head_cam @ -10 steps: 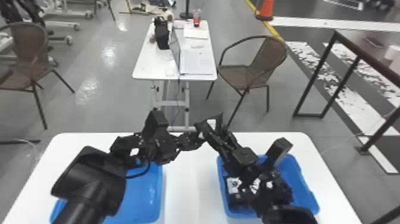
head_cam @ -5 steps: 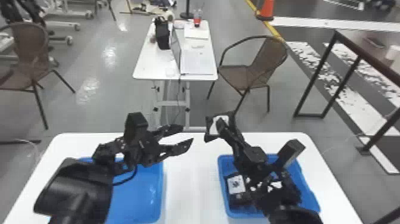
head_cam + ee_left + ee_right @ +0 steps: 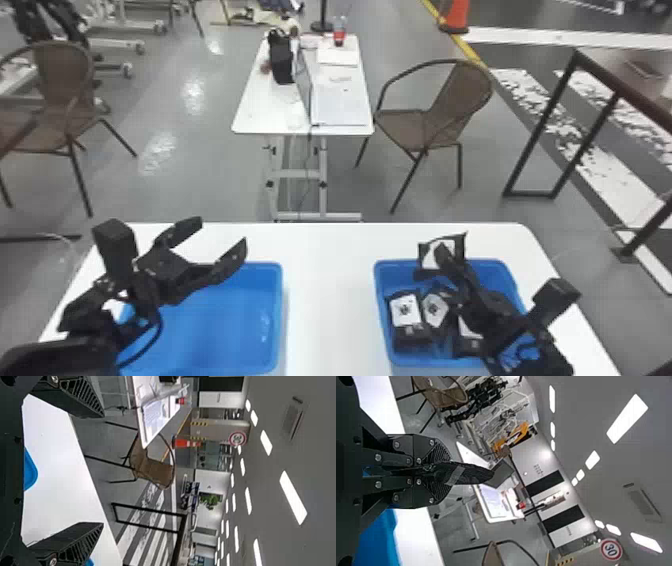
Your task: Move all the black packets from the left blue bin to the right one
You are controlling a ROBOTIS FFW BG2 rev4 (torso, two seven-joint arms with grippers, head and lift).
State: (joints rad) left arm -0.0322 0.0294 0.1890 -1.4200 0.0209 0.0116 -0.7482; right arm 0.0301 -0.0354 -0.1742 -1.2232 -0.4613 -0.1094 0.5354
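The right pincer [image 3: 442, 251] is pinching one black packet [image 3: 472, 474], its fingers closing on the near end while the far end is projecting beyond the fingertips. In the head view, the packet is hanging at the far rim of the right bin [image 3: 381, 305], near the middle of that rim. One second earlier, both arms were meeting between the bins; now they are standing well apart, the right one carrying the packet over to its bin. The left pincer [image 3: 102, 469] is standing spread, holding nothing, and is retreating toward the left bin [image 3: 267, 320]. This change is indicating a completed hand-over: the left arm is becoming free for another pick, and the right arm is probably entering the release step. Below the right arm, at least three other packets [image 3: 406, 309] are lying in the right bin, close beside one another; the arm is covering part of the group, so an exact count is not being given. The left arm is likewise masking part of its bin, so completion is remaining unconfirmed. Both bins are resting on the white desk [image 3: 330, 305]. Releasing at the present position is risking a catch on the rim; lowering farther inside is appearing safer.
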